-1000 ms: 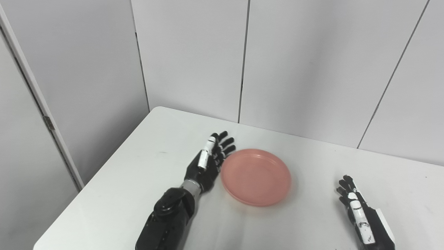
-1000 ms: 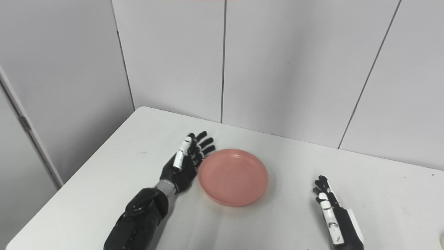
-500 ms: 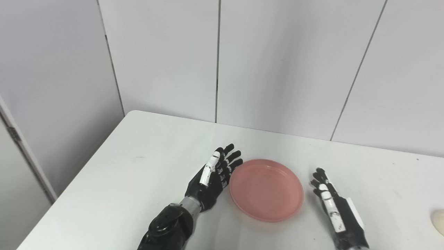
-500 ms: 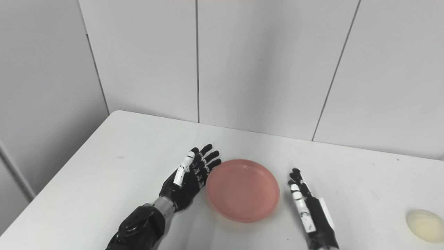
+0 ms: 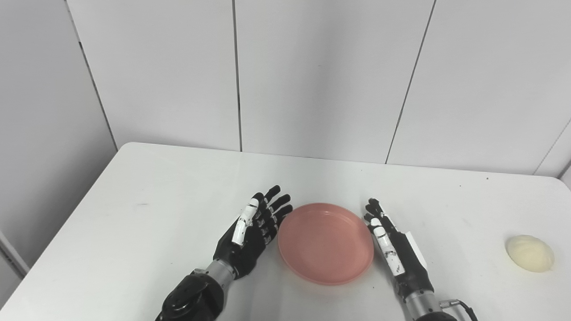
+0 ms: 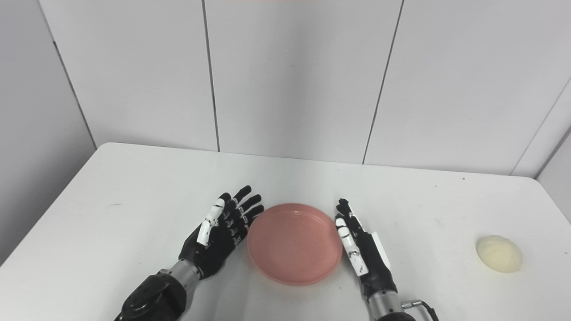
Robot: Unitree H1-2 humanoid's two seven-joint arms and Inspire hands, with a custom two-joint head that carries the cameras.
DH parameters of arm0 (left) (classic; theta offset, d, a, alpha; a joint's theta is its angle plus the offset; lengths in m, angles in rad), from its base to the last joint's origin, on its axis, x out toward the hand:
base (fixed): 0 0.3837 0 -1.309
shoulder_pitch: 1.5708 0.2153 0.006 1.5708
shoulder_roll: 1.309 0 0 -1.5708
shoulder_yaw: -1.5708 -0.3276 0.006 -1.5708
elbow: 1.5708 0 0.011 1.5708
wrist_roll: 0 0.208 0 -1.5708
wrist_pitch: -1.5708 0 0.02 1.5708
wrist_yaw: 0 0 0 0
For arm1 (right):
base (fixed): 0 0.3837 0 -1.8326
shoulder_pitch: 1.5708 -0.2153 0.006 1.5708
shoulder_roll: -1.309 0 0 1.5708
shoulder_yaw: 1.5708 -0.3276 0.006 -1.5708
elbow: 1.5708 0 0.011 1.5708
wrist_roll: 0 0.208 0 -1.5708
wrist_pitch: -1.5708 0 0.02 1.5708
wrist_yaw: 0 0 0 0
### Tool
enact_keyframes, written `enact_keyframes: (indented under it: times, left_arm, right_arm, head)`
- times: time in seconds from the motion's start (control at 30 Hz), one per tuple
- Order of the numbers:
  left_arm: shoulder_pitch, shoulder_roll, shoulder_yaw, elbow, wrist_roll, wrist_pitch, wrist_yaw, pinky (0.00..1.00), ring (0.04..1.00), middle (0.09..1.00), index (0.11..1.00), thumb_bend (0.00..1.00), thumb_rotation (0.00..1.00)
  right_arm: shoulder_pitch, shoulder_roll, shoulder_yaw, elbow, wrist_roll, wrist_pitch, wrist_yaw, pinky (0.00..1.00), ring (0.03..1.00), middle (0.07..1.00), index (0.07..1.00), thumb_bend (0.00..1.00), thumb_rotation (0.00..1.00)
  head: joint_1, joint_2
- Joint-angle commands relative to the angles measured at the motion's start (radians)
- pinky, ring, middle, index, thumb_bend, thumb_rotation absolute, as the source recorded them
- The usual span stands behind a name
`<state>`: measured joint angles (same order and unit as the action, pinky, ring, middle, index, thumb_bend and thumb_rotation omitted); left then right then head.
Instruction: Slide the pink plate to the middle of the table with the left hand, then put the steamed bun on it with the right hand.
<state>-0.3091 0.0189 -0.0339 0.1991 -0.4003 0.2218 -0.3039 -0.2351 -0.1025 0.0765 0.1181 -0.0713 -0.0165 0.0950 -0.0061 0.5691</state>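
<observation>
The left robot hand (image 5: 252, 232) rests on the white desk (image 5: 147, 214), fingers spread and empty, just beside the pink plate (image 5: 326, 242). The right robot hand (image 5: 395, 249), fingers straight and empty, flanks the plate's other side; the steamed bun (image 5: 529, 253) lies well to its right

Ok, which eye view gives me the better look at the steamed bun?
The right eye view: the steamed bun sits whole, well inside the frame on the table. The left eye view also shows it whole, only closer to the picture's right edge.
</observation>
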Motion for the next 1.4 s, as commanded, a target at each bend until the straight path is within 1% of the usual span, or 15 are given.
enact_keyframes:
  times: [0.0,0.07,0.27,0.3,0.33,0.4,0.43,0.57,0.6,0.63,0.77,0.9,1.1,1.27,1.37]
  left_arm:
    - [0.045,0.013,-0.001,0.032,0.013,0.082,0.01,0.99,0.952,0.953,0.965,0.45,1.0]
    - [0.045,0.017,-0.001,0.031,0.014,0.084,0.015,1.0,0.951,0.952,0.966,0.45,1.0]
    - [0.048,0.022,0.003,0.035,0.016,0.082,0.017,0.99,0.953,0.957,0.97,0.46,1.0]
    - [0.048,0.024,0.004,0.035,0.013,0.081,0.014,0.99,0.953,0.958,0.969,0.45,1.0]
    - [0.049,0.027,0.006,0.035,0.011,0.083,0.011,0.98,0.95,0.955,0.966,0.46,1.0]
    - [0.05,0.031,0.01,0.033,0.007,0.086,0.011,0.98,0.947,0.95,0.96,0.46,1.0]
    - [0.051,0.034,0.013,0.031,0.005,0.087,0.009,0.98,0.946,0.948,0.958,0.46,1.0]
    - [0.055,0.047,0.025,0.025,-0.005,0.092,-0.002,0.96,0.936,0.942,0.951,0.47,1.0]
    - [0.055,0.05,0.027,0.024,-0.006,0.093,-0.006,0.96,0.935,0.942,0.951,0.47,1.0]
    - [0.056,0.053,0.03,0.024,-0.006,0.093,-0.011,0.96,0.935,0.942,0.951,0.47,1.0]
    - [0.057,0.068,0.047,0.031,-0.015,0.091,-0.032,0.94,0.92,0.93,0.94,0.48,1.0]
    - [0.055,0.085,0.061,0.047,-0.026,0.091,-0.044,0.93,0.912,0.923,0.931,0.49,1.0]
    - [0.043,0.122,0.073,0.117,-0.045,0.052,-0.106,0.95,0.922,0.936,0.942,0.5,1.0]
    - [0.029,0.14,0.092,0.171,-0.06,0.038,-0.136,0.94,0.914,0.926,0.931,0.53,0.96]
    - [0.02,0.149,0.104,0.208,-0.061,0.023,-0.145,0.93,0.908,0.917,0.92,0.53,0.96]
  right_arm:
    - [-0.011,0.005,0.019,-0.01,-0.035,0.006,-0.007,0.9,0.925,0.945,0.954,0.21,1.0]
    - [-0.011,-0.001,0.021,-0.011,-0.073,-0.006,-0.032,0.89,0.921,0.939,0.94,0.25,1.0]
    - [-0.01,-0.054,0.039,-0.125,-0.255,0.05,-0.078,0.85,0.906,0.935,0.972,0.35,0.98]
    - [-0.011,-0.063,0.043,-0.138,-0.282,0.048,-0.084,0.81,0.889,0.928,0.977,0.39,0.89]
    - [-0.013,-0.071,0.046,-0.16,-0.316,0.056,-0.088,0.79,0.881,0.927,0.978,0.44,0.85]
    - [-0.016,-0.081,0.045,-0.195,-0.354,0.068,-0.088,0.79,0.88,0.93,0.979,0.47,0.84]
    - [-0.019,-0.087,0.04,-0.217,-0.373,0.072,-0.093,0.79,0.88,0.931,0.979,0.48,0.83]
    - [-0.03,-0.105,0.025,-0.269,-0.427,0.065,-0.112,0.75,0.852,0.923,0.97,0.63,0.81]
    - [-0.032,-0.107,0.022,-0.276,-0.44,0.061,-0.12,0.74,0.857,0.927,0.975,0.71,0.8]
    - [-0.034,-0.109,0.02,-0.279,-0.456,0.053,-0.133,0.74,0.857,0.927,0.975,0.71,0.8]
    - [-0.048,-0.143,0.008,-0.315,-0.529,0.04,-0.161,0.69,0.837,0.923,0.975,0.86,0.76]
    - [-0.056,-0.156,-0.004,-0.355,-0.589,0.067,-0.168,0.68,0.83,0.923,0.969,0.92,0.74]
    - [-0.065,-0.166,-0.075,-0.453,-0.608,0.144,-0.14,0.68,0.841,0.924,0.971,0.95,0.72]
    - [-0.061,-0.195,-0.127,-0.437,-0.679,0.171,-0.173,0.65,0.827,0.92,0.975,0.99,0.75]
    - [-0.054,-0.227,-0.157,-0.401,-0.709,0.162,-0.2,0.68,0.861,0.925,0.965,1.0,0.74]
  head:
    - [-0.008,0.003]
    - [-0.026,0.004]
    - [-0.081,0.0]
    - [-0.081,0.0]
    - [-0.098,-0.003]
    - [-0.107,-0.004]
    - [-0.137,-0.007]
    - [-0.176,-0.008]
    - [-0.176,-0.008]
    - [-0.197,-0.009]
    - [-0.247,-0.012]
    - [-0.316,-0.02]
    - [-0.388,-0.023]
    - [-0.436,-0.026]
    - [-0.458,-0.027]
